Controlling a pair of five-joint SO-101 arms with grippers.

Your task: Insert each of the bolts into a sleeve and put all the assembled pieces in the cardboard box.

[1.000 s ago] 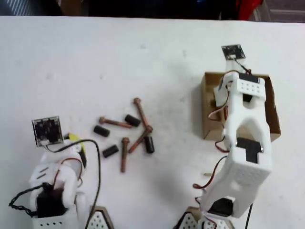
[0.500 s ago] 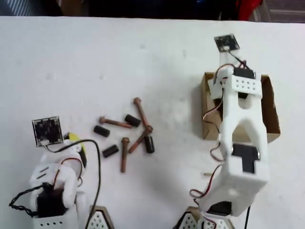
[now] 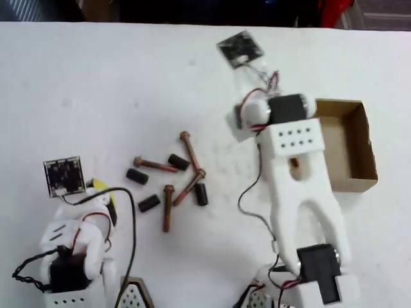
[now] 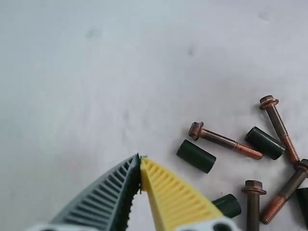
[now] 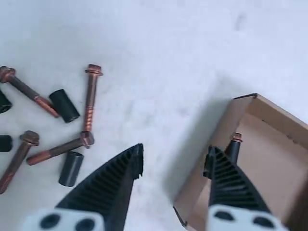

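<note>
"What's changed?"

"The right gripper (image 5: 174,150) has swung off the box (image 3: 363,138), jaws apart and empty, toward the bolts (image 3: 168,205) and sleeves (image 3: 148,203) on the counter (image 3: 96,83)."

"Meaning?"

"One finished piece (image 5: 234,143) lies in the box. Four pairs apparently remain, with the left gripper (image 4: 139,161) closed beside them."

Four loose bolts (image 3: 168,206), four sleeves (image 3: 148,203), one cardboard box (image 3: 350,147), and one assembled piece (image 5: 234,146) inside it.
</note>
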